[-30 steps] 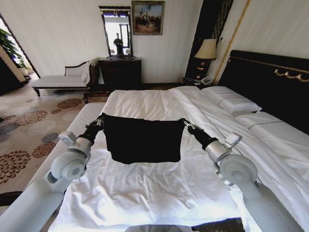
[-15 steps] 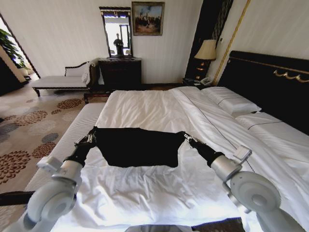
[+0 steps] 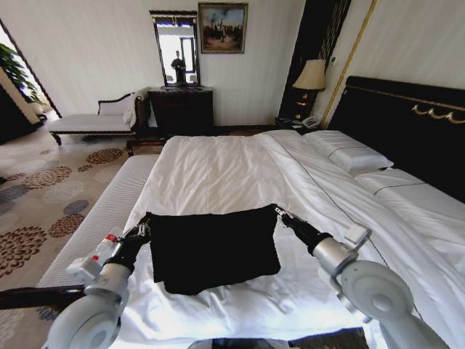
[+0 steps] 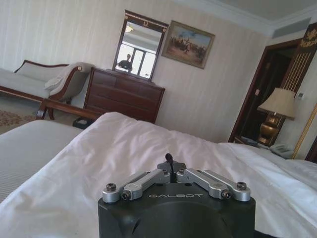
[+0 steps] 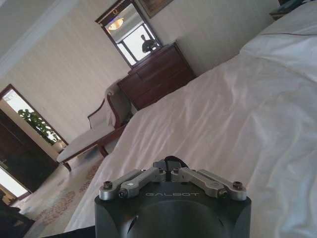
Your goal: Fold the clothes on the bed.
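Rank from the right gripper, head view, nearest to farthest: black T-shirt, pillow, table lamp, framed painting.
From the right gripper:
1. black T-shirt, pinched at its corner.
2. pillow, farther up the bed on the right.
3. table lamp, beside the headboard.
4. framed painting, on the far wall.

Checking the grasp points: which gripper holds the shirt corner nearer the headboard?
The right gripper, shut on the black T-shirt at the corner toward the headboard; the left gripper pinches the bench-side corner.
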Controlling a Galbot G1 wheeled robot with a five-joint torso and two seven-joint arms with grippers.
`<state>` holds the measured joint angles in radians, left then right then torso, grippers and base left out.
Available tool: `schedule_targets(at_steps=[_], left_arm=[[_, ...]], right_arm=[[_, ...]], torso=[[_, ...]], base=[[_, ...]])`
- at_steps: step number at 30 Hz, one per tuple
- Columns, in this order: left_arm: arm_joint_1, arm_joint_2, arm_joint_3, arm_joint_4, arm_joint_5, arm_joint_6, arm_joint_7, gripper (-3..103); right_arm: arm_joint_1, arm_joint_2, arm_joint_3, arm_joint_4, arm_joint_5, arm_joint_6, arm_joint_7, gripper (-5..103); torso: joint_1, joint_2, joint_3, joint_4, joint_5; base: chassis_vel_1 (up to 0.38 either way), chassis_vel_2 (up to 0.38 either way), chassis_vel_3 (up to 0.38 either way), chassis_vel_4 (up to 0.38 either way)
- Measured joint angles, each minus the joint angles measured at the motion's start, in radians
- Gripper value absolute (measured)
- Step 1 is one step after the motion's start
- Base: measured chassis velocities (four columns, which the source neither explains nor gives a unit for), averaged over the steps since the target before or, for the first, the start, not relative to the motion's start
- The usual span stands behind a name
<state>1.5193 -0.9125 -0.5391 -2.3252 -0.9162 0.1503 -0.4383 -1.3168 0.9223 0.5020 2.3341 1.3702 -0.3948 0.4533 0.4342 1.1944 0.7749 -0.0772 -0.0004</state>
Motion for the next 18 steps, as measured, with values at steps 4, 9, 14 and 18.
schedule_targets(at_steps=[4,9,14,18], left_arm=[[-0.193,0.01,0.133,0.187,-0.008,0.005,-0.012,0],[-0.403,-0.017,0.285,0.399,0.006,0.001,0.015,0],[-0.554,-0.08,0.391,0.593,0.006,-0.008,0.037,0],[-0.639,-0.12,0.428,0.711,0.004,-0.011,0.056,0]], right_arm=[[0.116,0.024,-0.073,-0.153,-0.011,0.002,-0.011,0],[0.289,0.08,-0.197,-0.372,-0.063,0.007,-0.021,0],[0.395,0.137,-0.262,-0.537,-0.122,0.016,-0.052,0],[0.441,0.155,-0.281,-0.637,-0.158,0.025,-0.084,0]], torso=[[0.0,0.0,0.0,-0.0001,-0.0005],[0.0,0.0,0.0,0.0004,-0.0001],[0.0,0.0,0.0,0.0003,-0.0003],[0.0,0.0,0.0,0.0004,-0.0003]], base=[[0.0,0.0,0.0,0.0],[0.0,0.0,0.0,0.0],[0.0,0.0,0.0,0.0],[0.0,0.0,0.0,0.0]])
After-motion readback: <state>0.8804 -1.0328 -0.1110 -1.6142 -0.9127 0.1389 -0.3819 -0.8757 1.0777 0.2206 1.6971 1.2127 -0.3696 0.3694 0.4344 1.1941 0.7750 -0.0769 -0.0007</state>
